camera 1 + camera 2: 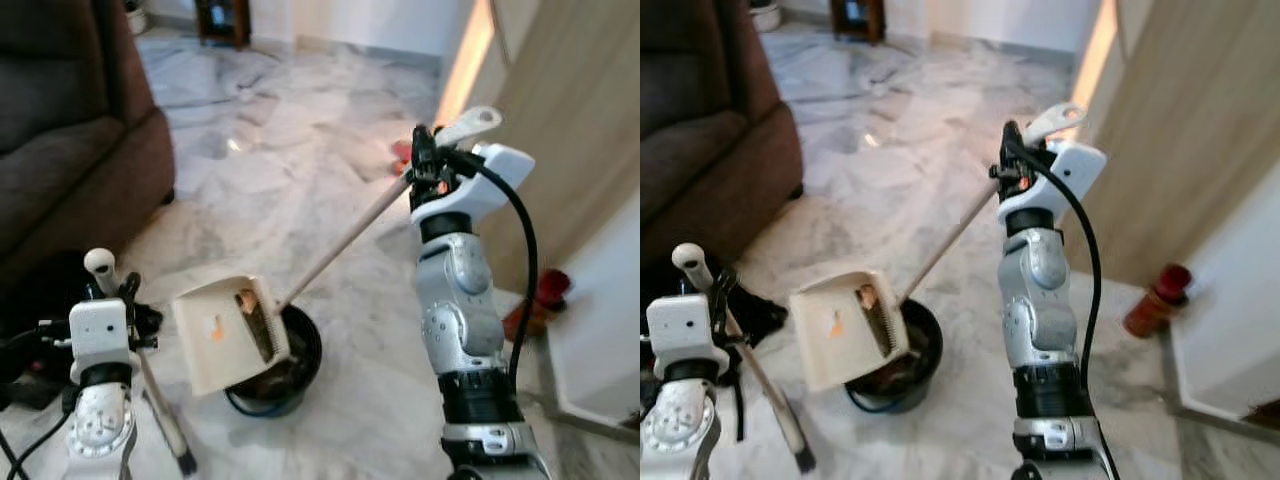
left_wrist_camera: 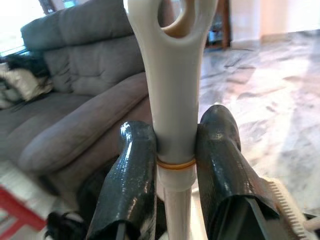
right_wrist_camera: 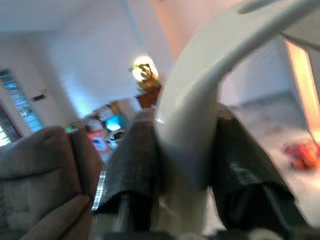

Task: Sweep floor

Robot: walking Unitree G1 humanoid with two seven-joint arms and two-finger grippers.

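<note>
Step in hand, as judged: emptying the sweepings. The dustpan is held tipped over the dark bin on the marble floor, its lip over the bin's rim, w/ a couple of orange scraps clinging inside the pan. The pan's long handle runs up to the right gripper, raised high, whose fingers are clamped on the handle's white top end. The broom is kept upright-ish at the robot's left, bristle end on the floor; the left gripper has its fingers closed tight on the broom's white grip just below the hanging hole. Next move probably calls for a steeper tilt or small shake so the scraps drop into the bin, w/o the pan edge knocking the bin over. Around: a brown sofa at far left, dark cables and clutter at its foot near the broom, a red object by the wall at right, a door panel close behind the right arm. Clearance on the right side looks limited; the cables could snag the broom.
</note>
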